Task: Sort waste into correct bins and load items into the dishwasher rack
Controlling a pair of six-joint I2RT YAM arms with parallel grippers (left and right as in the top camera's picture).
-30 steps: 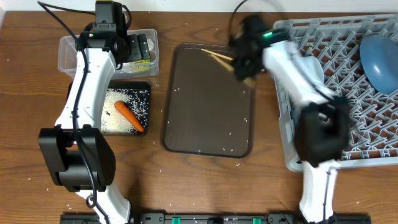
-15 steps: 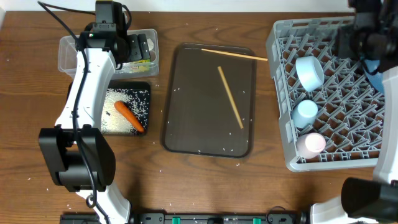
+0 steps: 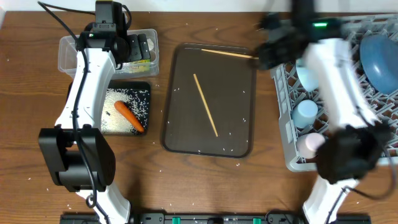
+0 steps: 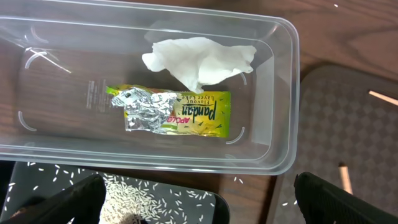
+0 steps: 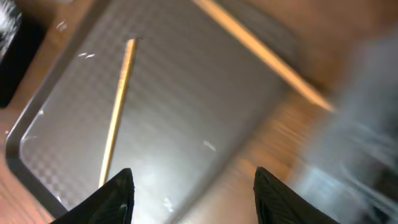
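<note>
From overhead, the left gripper [image 3: 142,48] hangs over the clear plastic rectangular tub [image 3: 67,55] at the far left of the wooden worktop [image 3: 31,155]. Just in front of the tub sits the shallow black rectangular tray [image 3: 144,87], holding white rice grains [image 3: 140,102] and an orange carrot [image 3: 129,116]. The larger brown serving tray [image 3: 239,134] lies in the middle. One thin wooden chopstick [image 3: 205,113] lies slanted on its floor and a second chopstick [image 3: 229,54] lies along its far rim.

The right gripper [image 3: 272,51] is a dark blur between that rim and the large square grey plastic rack [image 3: 283,134]. Its fingers cannot be read from here. In the rack are a large blue bowl [image 3: 379,56], a small light-blue bowl [image 3: 305,76], a light-blue cup [image 3: 306,113] and a white-pink cup [image 3: 309,144].

In the left wrist view, the left fingers [image 4: 62,202] are spread wide with nothing between them. Inside the tub lie a crumpled white tissue [image 4: 199,59] and a green-yellow foil wrapper [image 4: 171,112], touching each other.

In the right wrist view, the right fingers [image 5: 118,193] stand apart and hold nothing, above the serving tray. The slanted chopstick runs towards the left finger, apart from both. The rack is a grey blur at the right.
</note>
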